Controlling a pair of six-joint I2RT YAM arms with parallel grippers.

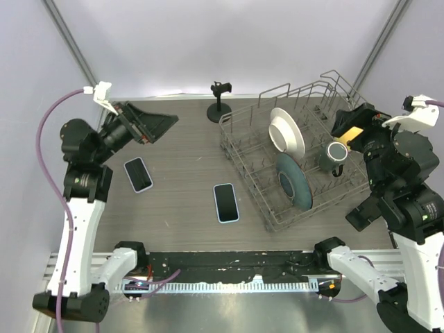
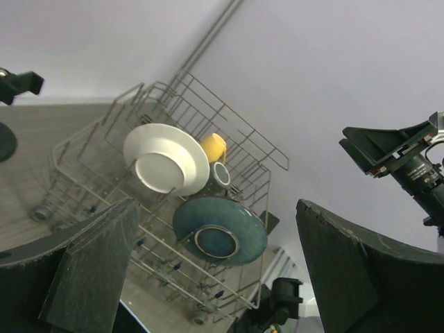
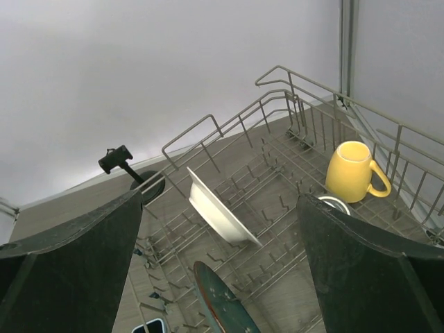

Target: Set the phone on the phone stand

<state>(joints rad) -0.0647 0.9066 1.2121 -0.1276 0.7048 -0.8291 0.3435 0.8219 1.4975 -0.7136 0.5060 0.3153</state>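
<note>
The phone [image 1: 225, 202], black screen with a pale blue rim, lies flat on the table near the middle front. The phone stand [image 1: 220, 104], black with a round base, stands at the back middle; it also shows in the right wrist view [image 3: 126, 166] and in the left wrist view [image 2: 17, 83]. My left gripper [image 1: 159, 127] is open and empty, raised over the back left of the table, its wrist view [image 2: 222, 277] facing the rack. My right gripper [image 1: 345, 128] is open and empty above the rack's right end, and shows in its wrist view [image 3: 222, 270].
A second phone [image 1: 138, 174] with a darker rim lies to the left. A wire dish rack [image 1: 243, 166] fills the right half, holding a white bowl [image 1: 286, 132], a teal plate [image 1: 294, 182], a dark mug [image 1: 336, 154] and a yellow mug [image 3: 352, 173].
</note>
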